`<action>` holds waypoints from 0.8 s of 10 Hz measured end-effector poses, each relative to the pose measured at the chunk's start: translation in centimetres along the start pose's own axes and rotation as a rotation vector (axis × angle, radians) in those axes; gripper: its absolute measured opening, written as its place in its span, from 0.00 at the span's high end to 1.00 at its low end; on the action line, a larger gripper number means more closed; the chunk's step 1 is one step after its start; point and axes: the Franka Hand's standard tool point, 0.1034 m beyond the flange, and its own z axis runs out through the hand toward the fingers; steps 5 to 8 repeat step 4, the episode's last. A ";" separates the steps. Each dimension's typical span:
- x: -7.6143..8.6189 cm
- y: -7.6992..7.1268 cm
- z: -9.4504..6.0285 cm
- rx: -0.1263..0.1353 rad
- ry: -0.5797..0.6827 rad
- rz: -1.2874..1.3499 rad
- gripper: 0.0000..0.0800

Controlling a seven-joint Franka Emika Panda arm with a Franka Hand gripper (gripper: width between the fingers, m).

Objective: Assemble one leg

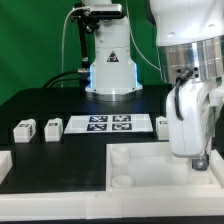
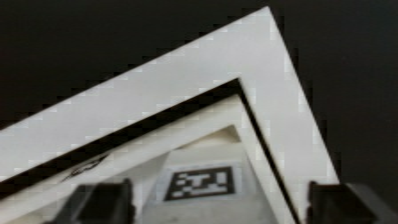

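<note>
Three small white legs with tags show in the exterior view: two at the left (image 1: 22, 129) (image 1: 53, 127) and one (image 1: 163, 124) just right of the marker board (image 1: 108, 124). My gripper (image 1: 197, 158) hangs low over the right part of the large white tray-like piece (image 1: 130, 165). In the wrist view the gripper (image 2: 217, 207) is open, its dark fingers (image 2: 98, 205) wide apart with a white leg between them. Below it lie a pointed corner of the tray-like piece (image 2: 214, 70) and a square tag (image 2: 201, 182) on the leg. One leg shows in the wrist view.
A white stand with a blue light (image 1: 110, 72) rises at the back of the black table. A white block (image 1: 5, 160) sits at the exterior view's left edge. The arm's body (image 1: 190, 60) fills the upper right.
</note>
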 end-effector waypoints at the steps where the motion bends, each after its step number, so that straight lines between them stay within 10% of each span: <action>1: -0.3 0.8 0.0 -0.005 0.001 -0.025 0.25; 8: -1.3 2.7 -2.0 -0.007 -0.015 -0.062 0.19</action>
